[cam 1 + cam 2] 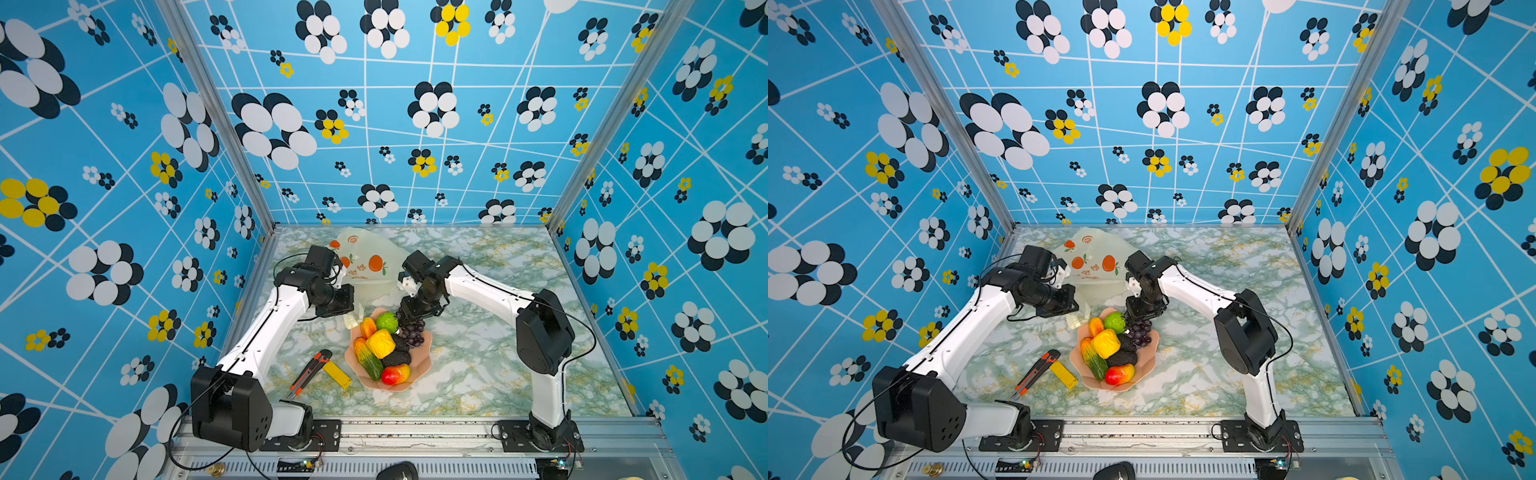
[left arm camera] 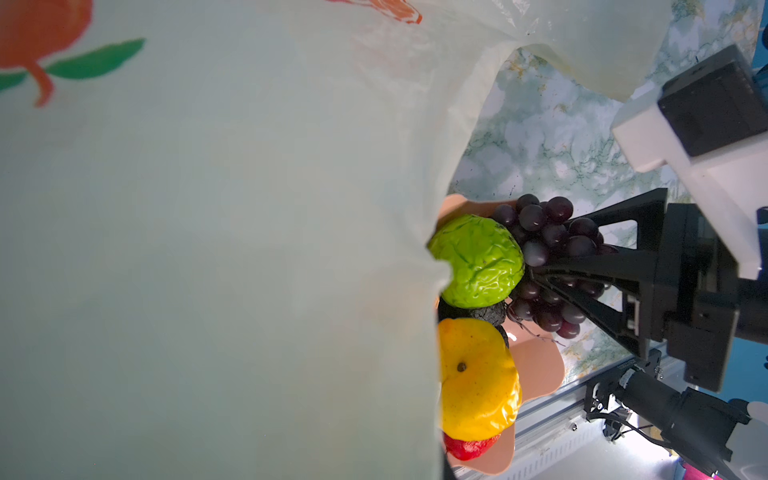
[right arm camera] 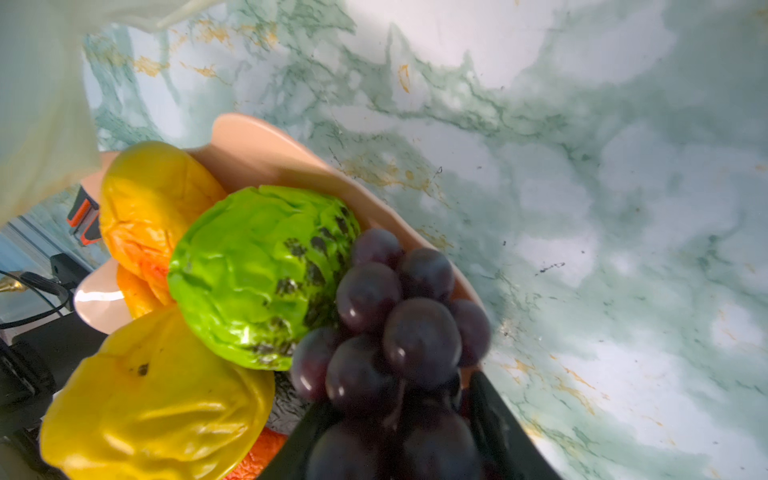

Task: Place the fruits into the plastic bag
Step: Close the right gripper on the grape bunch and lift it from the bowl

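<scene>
Left tool: the left tool [image 1: 351, 313] is clamped tight. A crumpled fold of pale plastic is bunched right at its tip, just off the bowl's far-left rim. Its fingers are hidden, and the sheet fills most of the left wrist view.
Bag: the thin, translucent, pale-yellowish crinkly plastic bag [image 1: 368, 259], printed with orange fruit pictures, starts at the table's far edge, left of middle. It drapes down toward the bowl, and its edge hangs just beside the green fruit.
Right tool: the right tool [image 1: 409, 323] is down at the bowl's far-right rim with its jaws narrowed around the dark purple grape bunch [image 3: 399, 332]. Grapes pack the gap and touch both black fingers [image 3: 498, 424].
Grapes: at that far-right rim, pressed against the green fruit. Whether they are lifted off the bowl, I cannot tell.
Bowl: a pink scalloped plastic bowl [image 1: 420, 362] near the middle of the table.
Pile: the wrinkled green round fruit [image 1: 387, 321] is at the far side and the yellow lumpy fruit [image 1: 380, 343] in the centre. Two black bumpy ovals [image 1: 397, 358] sit beside the yellow one, with the red-yellow mango [image 1: 395, 374] at the near rim. The green-orange elongated piece [image 1: 368, 359] and the orange-red elongated piece [image 1: 368, 327] lie along the left.
Bystanders: an orange-black utility knife [image 1: 309, 372] and a flat yellow rectangular block [image 1: 337, 374] lie side by side left of the bowl, toward the near edge.
Surface: a green-veined, marble-patterned table [image 1: 478, 365].
</scene>
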